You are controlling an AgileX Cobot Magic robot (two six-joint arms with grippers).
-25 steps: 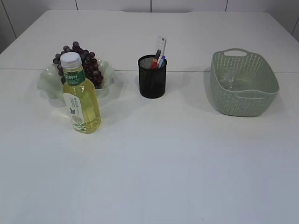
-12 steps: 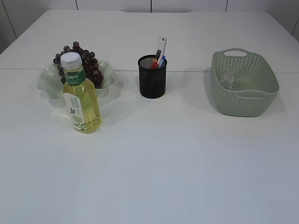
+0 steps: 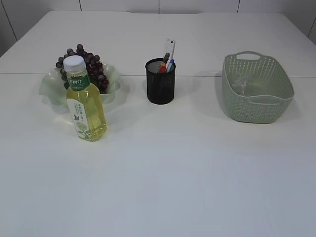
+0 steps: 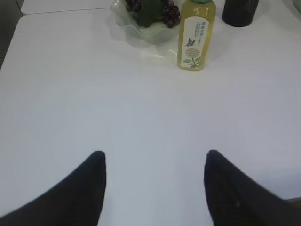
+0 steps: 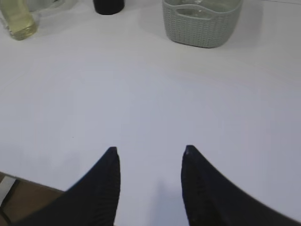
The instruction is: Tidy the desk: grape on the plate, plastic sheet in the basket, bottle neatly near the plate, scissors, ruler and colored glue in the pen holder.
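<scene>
Grapes (image 3: 89, 61) sit on the plate (image 3: 49, 84), with the bottle (image 3: 85, 106) upright just in front. Both grippers, left (image 4: 155, 162) and right (image 5: 149, 153), hang spread and empty above the table (image 3: 173, 168).

We see neither arm in the exterior view. In the left wrist view, the left pincer (image 4: 154, 162) shows two dark fingers spread wide apart, holding nothing, poised above the white tabletop (image 4: 141, 117). In the right wrist view, the right pincer (image 5: 149, 150) also has its fingers parted with a clear gap between the tips, empty, above the near tabletop edge.
</scene>
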